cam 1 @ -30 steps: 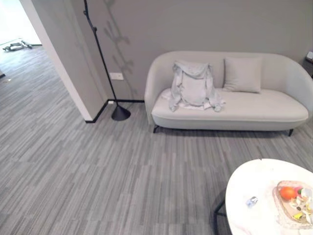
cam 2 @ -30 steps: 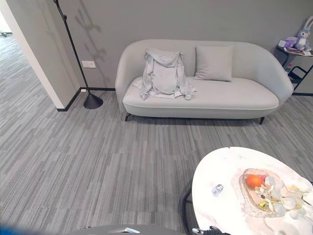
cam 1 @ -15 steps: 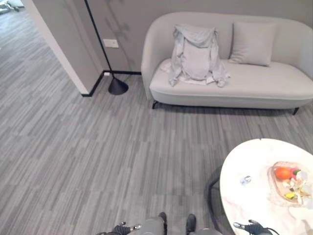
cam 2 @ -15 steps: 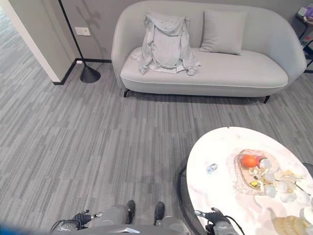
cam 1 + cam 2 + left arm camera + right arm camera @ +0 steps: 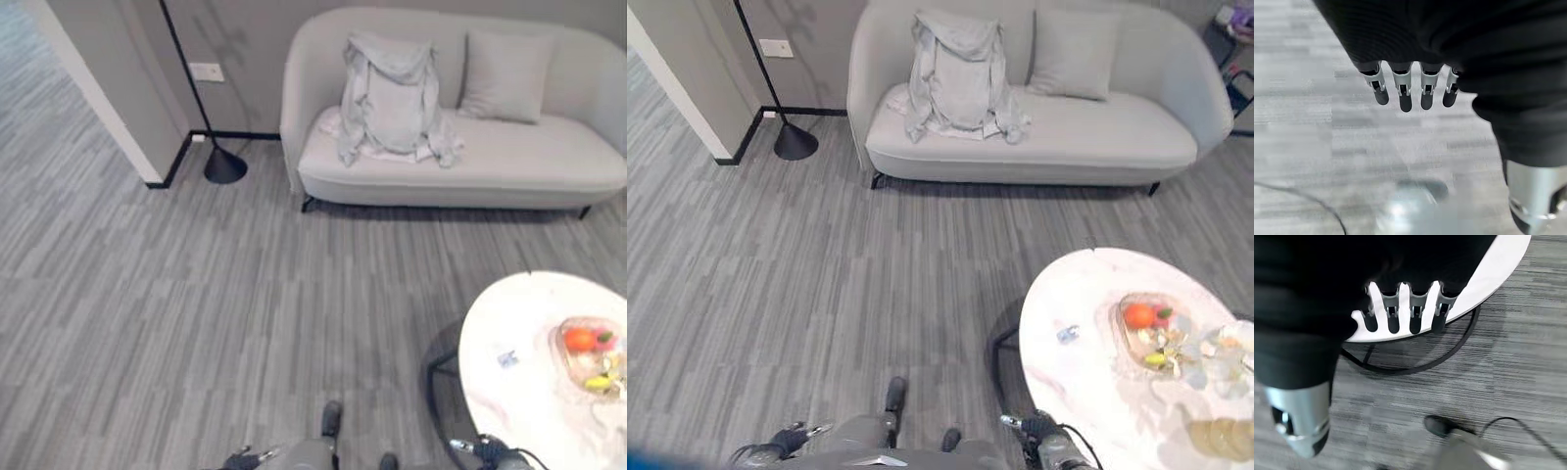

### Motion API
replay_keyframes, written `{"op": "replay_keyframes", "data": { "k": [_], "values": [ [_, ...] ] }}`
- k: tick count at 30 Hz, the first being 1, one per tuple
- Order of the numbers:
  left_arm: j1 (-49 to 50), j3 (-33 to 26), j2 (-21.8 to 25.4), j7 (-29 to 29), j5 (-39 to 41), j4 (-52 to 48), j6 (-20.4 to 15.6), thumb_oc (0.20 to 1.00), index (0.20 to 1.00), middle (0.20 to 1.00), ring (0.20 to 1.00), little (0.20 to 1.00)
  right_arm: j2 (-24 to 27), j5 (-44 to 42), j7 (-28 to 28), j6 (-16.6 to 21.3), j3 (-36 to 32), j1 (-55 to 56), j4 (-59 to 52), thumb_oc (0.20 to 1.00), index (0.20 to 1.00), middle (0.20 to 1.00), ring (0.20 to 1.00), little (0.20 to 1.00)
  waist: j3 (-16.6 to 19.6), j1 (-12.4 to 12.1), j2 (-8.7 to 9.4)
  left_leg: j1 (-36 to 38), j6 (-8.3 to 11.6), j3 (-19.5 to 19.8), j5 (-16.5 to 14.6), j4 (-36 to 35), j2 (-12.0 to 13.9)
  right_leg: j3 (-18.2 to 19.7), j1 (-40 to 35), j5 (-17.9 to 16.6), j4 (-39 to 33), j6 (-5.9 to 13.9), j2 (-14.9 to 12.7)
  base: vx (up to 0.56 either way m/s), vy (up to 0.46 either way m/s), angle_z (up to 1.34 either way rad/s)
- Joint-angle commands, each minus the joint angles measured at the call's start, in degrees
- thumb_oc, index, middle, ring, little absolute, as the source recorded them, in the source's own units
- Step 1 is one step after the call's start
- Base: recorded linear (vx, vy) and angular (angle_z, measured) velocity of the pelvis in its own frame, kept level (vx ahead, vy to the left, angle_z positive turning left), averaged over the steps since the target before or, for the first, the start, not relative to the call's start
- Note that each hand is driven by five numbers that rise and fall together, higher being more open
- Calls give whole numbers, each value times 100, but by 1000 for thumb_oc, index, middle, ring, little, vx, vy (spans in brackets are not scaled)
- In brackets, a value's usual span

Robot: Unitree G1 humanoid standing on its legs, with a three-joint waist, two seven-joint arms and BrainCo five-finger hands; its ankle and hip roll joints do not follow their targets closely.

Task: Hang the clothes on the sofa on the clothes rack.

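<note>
Both hands hang empty, fingers straight: left hand (image 5: 1410, 90) over carpet, right hand (image 5: 1400, 313) beside the round table (image 5: 1087, 392). Grey jacket (image 5: 955, 69) drapes the sofa (image 5: 1097, 132) near the clothes rack (image 5: 794, 142).

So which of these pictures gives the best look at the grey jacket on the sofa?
The right eye view: the jacket shows whole, draped over the sofa back and spread onto the seat. The left eye view shows it much the same. The wrist views look down at floor.
</note>
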State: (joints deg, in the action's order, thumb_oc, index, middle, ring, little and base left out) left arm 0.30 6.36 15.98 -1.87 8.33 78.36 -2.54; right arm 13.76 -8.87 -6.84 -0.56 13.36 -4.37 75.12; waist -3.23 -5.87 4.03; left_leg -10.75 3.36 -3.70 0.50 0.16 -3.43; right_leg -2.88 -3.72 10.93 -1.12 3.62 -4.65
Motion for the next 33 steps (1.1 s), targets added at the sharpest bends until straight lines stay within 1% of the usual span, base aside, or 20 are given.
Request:
{"op": "replay_keyframes", "data": {
  "k": [1,5,6,8,9,12,13,14,15,17,19,21,22,23,25,27,30,31,32,33],
  "values": [
    [-211,99,46,-4,-35,-232,-95,1000,1000,1000,1000,1000,255,138,63,58,74,-74,-369,1000,1000,1000,1000,1000,-14,-12,-175,-147,-148,317,664,-435,15,-41,-445,-602,613,800,-62,346,272,-42],
    [-232,93,132,-14,22,-327,-74,1000,1000,1000,1000,1000,257,92,74,83,22,-134,-449,1000,1000,1000,1000,1000,-155,102,-332,220,-371,404,376,-311,-23,-187,212,-1352,2236,782,-201,180,195,-9],
    [-232,92,132,-14,22,-328,-73,1000,1000,1000,1000,1000,258,92,74,83,23,-134,-449,1000,1000,1000,1000,1000,-156,102,-329,218,-372,403,375,-309,-27,-185,219,-1345,2250,783,-205,121,141,-4],
    [-224,78,164,-27,79,-368,-70,1000,1000,1000,1000,1000,235,97,55,85,30,-151,-489,1000,1000,1000,1000,1000,-254,154,-479,400,-484,465,263,-276,33,-454,525,-1642,2992,666,-408,218,186,4],
    [-195,82,181,-7,68,-369,-61,1000,1000,1000,1000,1000,213,109,40,92,28,-112,-526,1000,1000,1000,1000,1000,-278,156,-591,601,-509,522,130,-298,74,-650,722,-1487,3220,539,-536,333,196,4],
    [-208,91,172,1,54,-341,-77,1000,1000,1000,1000,1000,200,106,34,86,10,-74,-510,1000,1000,1000,1000,1000,-277,157,-599,799,-489,565,-3,-319,47,-837,830,-1189,2752,497,-564,273,49,-12],
    [-213,102,155,-10,28,-305,-101,1000,1000,1000,1000,1000,210,99,35,75,2,-63,-499,1000,1000,1000,1000,1000,-317,161,-573,931,-458,612,-143,-274,23,-995,930,-993,1921,519,-573,181,-34,-2],
    [-212,102,155,-10,28,-304,-102,1000,1000,1000,1000,1000,211,98,35,75,2,-62,-499,1000,1000,1000,1000,1000,-336,171,-582,956,-454,623,-151,-274,32,-1011,886,-998,1892,517,-563,271,-52,6],
    [-235,139,140,-33,15,-268,-134,1000,1000,1000,1000,1000,218,90,33,79,3,-83,-511,1000,1000,1000,1000,1000,-421,202,-552,1099,-443,662,-226,-304,-6,-987,1095,-1108,1409,586,-499,320,-60,14],
    [-345,212,50,-77,-113,-255,-174,1000,1000,1000,1000,1000,270,30,10,42,-30,-93,-471,1000,1000,1000,1000,1000,-666,525,-580,1665,-390,852,-486,-407,-36,-691,1821,-1781,-213,924,-252,567,-74,5],
    [-379,212,-23,-53,-159,-230,-167,1000,1000,1000,1000,1000,282,64,-16,4,-64,-75,-413,1000,1000,1000,1000,1000,-755,674,-683,1990,-319,899,-594,-507,54,-720,2327,-1825,-388,1025,-150,435,-53,36],
    [-385,214,-41,-51,-174,-232,-174,1000,1000,1000,1000,1000,288,82,-40,5,-52,-65,-390,1000,1000,1000,1000,1000,-764,707,-675,2114,-293,947,-693,-516,68,-821,2406,-1852,-388,1049,-124,356,-89,67],
    [-388,240,-40,-77,-302,-196,-171,1000,1000,1000,1000,1000,291,52,-30,18,-40,-8,-404,1000,1000,1000,1000,1000,-645,735,-553,2276,-271,1132,-934,-516,33,-754,2275,-2019,-388,1062,-161,447,-140,65],
    [-375,244,-53,-78,-330,-184,-186,1000,1000,1000,1000,1000,297,43,-13,32,-36,14,-408,1000,1000,1000,1000,1000,-544,748,-497,2322,-268,1184,-1023,-516,71,-765,2221,-2184,-388,1063,-191,602,-225,59],
    [-368,239,-66,-79,-357,-190,-175,1000,1000,1000,1000,1000,303,-5,-14,50,-54,51,-397,1000,1000,1000,1000,1000,-428,806,-470,2495,-197,1156,-1169,-516,322,-803,2077,-2313,-388,1027,-161,478,-253,57],
    [-324,247,-63,-91,-355,-178,-165,1000,1000,1000,1000,1000,326,-26,-23,36,-62,70,-349,1000,1000,1000,1000,1000,-295,837,-520,2582,-80,1157,-1155,-516,594,-789,1944,-2268,-388,973,-48,434,-238,60],
    [-323,324,-55,-95,-330,-228,-182,1000,1000,1000,1000,1000,370,-172,-16,96,-91,114,-370,1000,1000,1000,1000,1000,-122,906,-597,2659,141,1296,-632,-430,938,-761,1752,-2127,-388,826,177,366,-189,21],
    [-321,324,-56,-95,-329,-229,-182,1000,1000,1000,1000,1000,371,-172,-16,96,-91,116,-370,1000,1000,1000,1000,1000,-122,912,-604,2665,144,1301,-629,-440,948,-770,1747,-2123,-388,824,183,360,-210,6],
    [-317,313,-49,-68,-255,-250,-169,1000,1000,1000,1000,1000,383,-210,-5,97,-89,131,-348,1000,1000,1000,1000,1000,-94,924,-630,2549,304,1364,-216,-52,1105,-822,1585,-1984,-388,730,245,217,-131,21],
    [-317,313,-49,-68,-255,-250,-169,1000,1000,1000,1000,1000,383,-210,-5,97,-89,130,-348,1000,1000,1000,1000,1000,-95,926,-631,2549,304,1366,-216,-52,1106,-823,1585,-1983,-388,730,244,392,-235,30]
  ]
}}
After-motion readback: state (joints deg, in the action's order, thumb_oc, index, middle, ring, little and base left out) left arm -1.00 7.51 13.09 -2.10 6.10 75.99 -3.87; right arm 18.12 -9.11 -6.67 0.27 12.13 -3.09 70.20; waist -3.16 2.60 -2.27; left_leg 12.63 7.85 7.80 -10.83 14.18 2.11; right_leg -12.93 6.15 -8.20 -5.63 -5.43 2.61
